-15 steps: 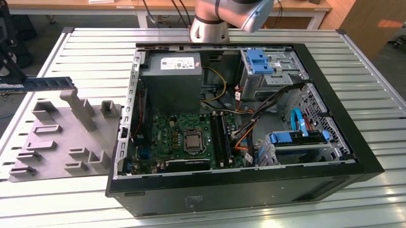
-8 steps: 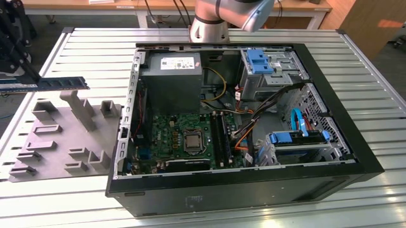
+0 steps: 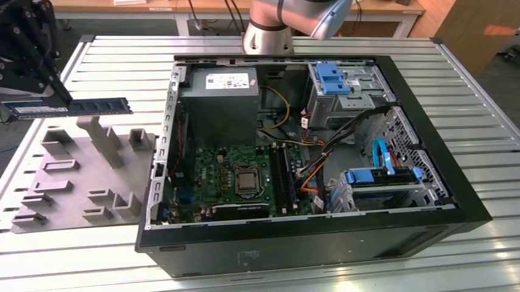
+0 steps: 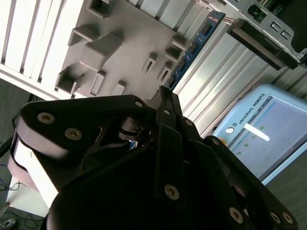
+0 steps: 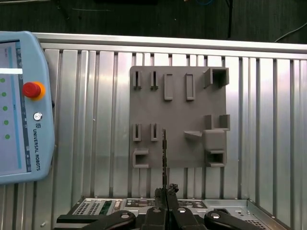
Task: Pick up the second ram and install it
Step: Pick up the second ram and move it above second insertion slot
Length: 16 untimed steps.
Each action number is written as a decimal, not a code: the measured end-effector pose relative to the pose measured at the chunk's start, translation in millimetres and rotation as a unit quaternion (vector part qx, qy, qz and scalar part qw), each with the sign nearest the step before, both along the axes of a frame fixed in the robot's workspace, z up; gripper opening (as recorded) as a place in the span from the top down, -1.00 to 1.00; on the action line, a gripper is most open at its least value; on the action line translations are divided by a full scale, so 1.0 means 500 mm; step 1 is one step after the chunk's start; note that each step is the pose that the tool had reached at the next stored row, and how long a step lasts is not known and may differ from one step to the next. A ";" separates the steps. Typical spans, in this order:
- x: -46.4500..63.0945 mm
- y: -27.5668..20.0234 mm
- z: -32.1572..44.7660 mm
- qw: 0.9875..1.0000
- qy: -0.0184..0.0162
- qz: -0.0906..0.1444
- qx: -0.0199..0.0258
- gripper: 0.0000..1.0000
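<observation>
The gripper [image 3: 60, 99] is clamped tight on the second ram [image 3: 97, 106], holding it level in the air above the grey tray [image 3: 77, 176] and clear of its upright blocks, I'd guess so that nothing snags. Just beside the tray the computer case [image 3: 309, 240] lies open on its side with the green motherboard [image 3: 228, 173] facing up, which leaves the slots reachable from above. The pale label on the stick and the white sticker on the power supply [image 3: 218, 106] are too small to read. The control tablet [image 5: 41, 143] on the table bears print as well.
</observation>
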<state>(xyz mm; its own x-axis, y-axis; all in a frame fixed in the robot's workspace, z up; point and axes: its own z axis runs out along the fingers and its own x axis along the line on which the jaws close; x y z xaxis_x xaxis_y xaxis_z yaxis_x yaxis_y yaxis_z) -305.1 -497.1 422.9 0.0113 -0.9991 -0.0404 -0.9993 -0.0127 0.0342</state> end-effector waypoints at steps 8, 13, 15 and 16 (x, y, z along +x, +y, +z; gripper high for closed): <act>0.045 0.0000 -0.001 1.000 0.000 0.000 0.000 0.77; 0.073 0.0000 -0.001 1.000 0.000 0.000 0.000 0.77; 0.084 0.0000 -0.001 1.000 0.000 0.000 0.000 0.77; 0.089 0.0000 -0.001 1.000 0.000 0.000 0.000 0.77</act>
<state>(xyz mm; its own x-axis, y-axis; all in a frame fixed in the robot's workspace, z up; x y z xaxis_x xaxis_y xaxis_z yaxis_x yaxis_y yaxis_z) -260.6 -497.1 422.2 0.0114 -0.9991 -0.0405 -0.9993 -0.0128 0.0348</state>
